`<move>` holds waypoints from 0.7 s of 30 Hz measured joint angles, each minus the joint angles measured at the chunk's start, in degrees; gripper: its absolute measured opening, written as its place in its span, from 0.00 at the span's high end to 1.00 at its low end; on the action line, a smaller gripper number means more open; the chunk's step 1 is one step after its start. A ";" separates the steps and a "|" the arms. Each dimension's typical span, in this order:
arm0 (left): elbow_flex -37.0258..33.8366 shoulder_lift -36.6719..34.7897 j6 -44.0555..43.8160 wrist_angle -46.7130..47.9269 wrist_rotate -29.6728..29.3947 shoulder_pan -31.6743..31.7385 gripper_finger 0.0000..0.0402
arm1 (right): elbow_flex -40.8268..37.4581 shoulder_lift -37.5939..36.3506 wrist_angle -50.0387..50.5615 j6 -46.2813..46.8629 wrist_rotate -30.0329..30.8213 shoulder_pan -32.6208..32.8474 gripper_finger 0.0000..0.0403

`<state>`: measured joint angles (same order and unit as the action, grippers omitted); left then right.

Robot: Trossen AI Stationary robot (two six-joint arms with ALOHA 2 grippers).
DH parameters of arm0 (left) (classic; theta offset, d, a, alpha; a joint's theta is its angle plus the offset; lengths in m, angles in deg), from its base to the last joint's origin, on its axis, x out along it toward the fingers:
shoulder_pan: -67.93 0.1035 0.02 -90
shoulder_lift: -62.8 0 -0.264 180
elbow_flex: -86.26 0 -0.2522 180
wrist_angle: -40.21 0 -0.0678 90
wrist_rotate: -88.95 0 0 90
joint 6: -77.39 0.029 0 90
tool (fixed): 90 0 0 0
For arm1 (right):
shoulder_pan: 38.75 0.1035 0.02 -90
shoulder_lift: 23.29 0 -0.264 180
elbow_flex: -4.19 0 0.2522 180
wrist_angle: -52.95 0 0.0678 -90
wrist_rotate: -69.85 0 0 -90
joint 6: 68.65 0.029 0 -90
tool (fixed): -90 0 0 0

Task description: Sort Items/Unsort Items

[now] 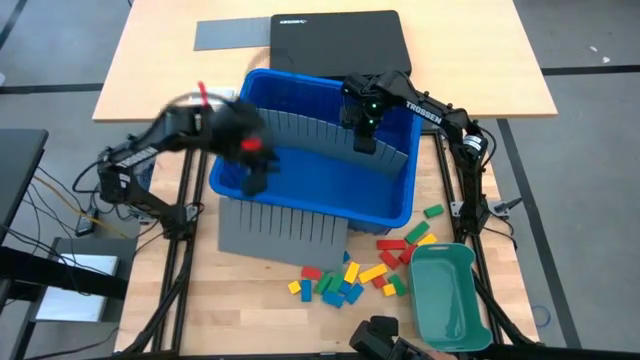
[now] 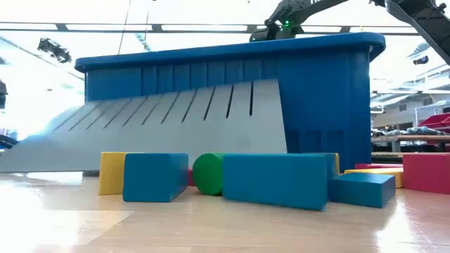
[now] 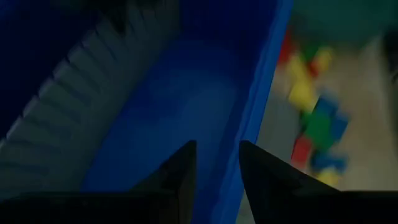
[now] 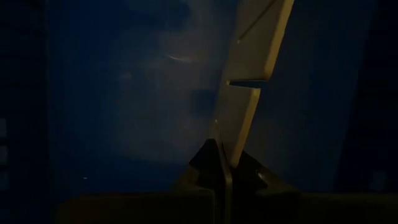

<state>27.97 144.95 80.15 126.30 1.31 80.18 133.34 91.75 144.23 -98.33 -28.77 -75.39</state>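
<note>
Right gripper (image 1: 365, 140) sits inside the big blue plastic bin (image 1: 395, 205) near its far right wall, fingers pinched tight on the top edge of a grey slotted divider sheet (image 1: 330, 133) standing across the bin; right wrist view shows the sheet's notched edge (image 4: 249, 93) clamped between the two dark fingertips

Left gripper (image 1: 255, 180) hangs over the near left part of the bin, blurred in the high view; left wrist view shows its two dark fingers (image 3: 180, 180) parted with a gap between them, nothing in the gap, right by the bin's blue wall (image 3: 261, 99)

A second grey slotted divider sheet (image 1: 280, 228) lies outside the bin, leaning against its near side and running down to the light wooden table (image 1: 160, 60); low view shows the same sheet (image 2: 176, 126) sloping against the blue wall

The small toy blocks in red, yellow, green and blue (image 1: 350, 280) are all on the table in a loose scatter in front of the bin, between the leaning sheet and a teal-green oblong plastic tray (image 1: 445, 295); a few more red, green and yellow ones (image 1: 415, 240) lie just beside the tray's far end. Low view shows blue blocks (image 2: 278, 179), a yellow one and a green one up close

Closed black laptop (image 1: 340, 40) and a flat grey sheet (image 1: 232, 33) lie on the far side of the table
</note>
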 joint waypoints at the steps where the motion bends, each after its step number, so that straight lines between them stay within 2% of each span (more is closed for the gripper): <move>1: 0.86 -0.02 -0.47 -1.44 2.48 1.88 0.69 | 0.00 0.00 0.02 -0.02 0.00 0.00 0.97; 5: 2.05 0.00 1.33 -3.78 7.66 9.13 0.77 | 0.00 0.00 0.08 -0.06 0.00 0.04 0.96; 8: 2.05 0.60 3.13 -2.90 8.43 14.24 0.85 | 0.02 0.00 0.20 -0.11 0.02 0.36 0.97; 12: 2.03 1.96 3.27 -3.06 12.96 20.09 0.98 | 0.07 -0.29 0.28 -1.44 0.51 1.11 0.99; 21: 2.03 3.42 6.40 -3.49 12.91 30.32 0.99 | -0.04 -5.06 -1.63 -2.09 3.40 4.05 0.99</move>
<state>29.99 148.36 86.55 122.81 14.22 110.50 133.30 86.69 142.60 -100.42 -25.38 -71.34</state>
